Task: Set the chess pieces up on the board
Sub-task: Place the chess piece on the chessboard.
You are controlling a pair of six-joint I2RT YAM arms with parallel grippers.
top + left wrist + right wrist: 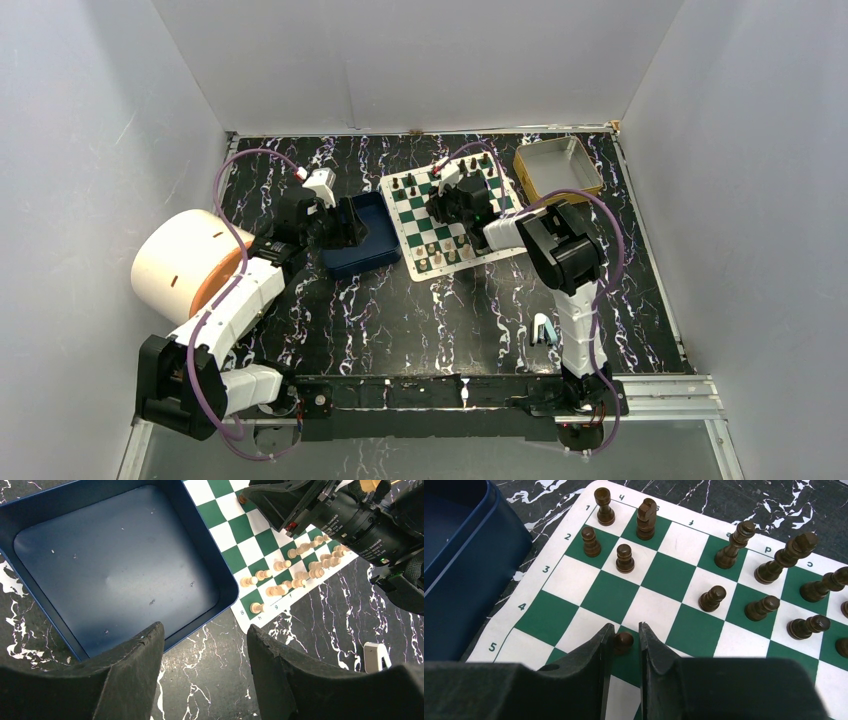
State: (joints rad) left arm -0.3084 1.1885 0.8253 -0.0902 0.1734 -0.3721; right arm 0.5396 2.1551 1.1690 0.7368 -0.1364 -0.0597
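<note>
The board (415,228) lies at the table's middle back, green and white checks. Cream chess pieces (292,582) stand in its two near rows (447,255). Dark brown pieces (644,519) fill the far rows. My right gripper (626,630) hangs low over the board's middle (447,197). Its jaws are a narrow gap apart around a dark pawn (623,642), which stands on a green square and touches the left finger, with a sliver of space to the right one. My left gripper (205,630) is open and holds nothing, above the blue tray.
A blue tray (115,565) sits left of the board, nothing in it. A yellow-rimmed tin (557,168) stands at the board's back right. A cream and orange cylinder (185,262) is at the far left. A small white object (543,330) lies by the right arm.
</note>
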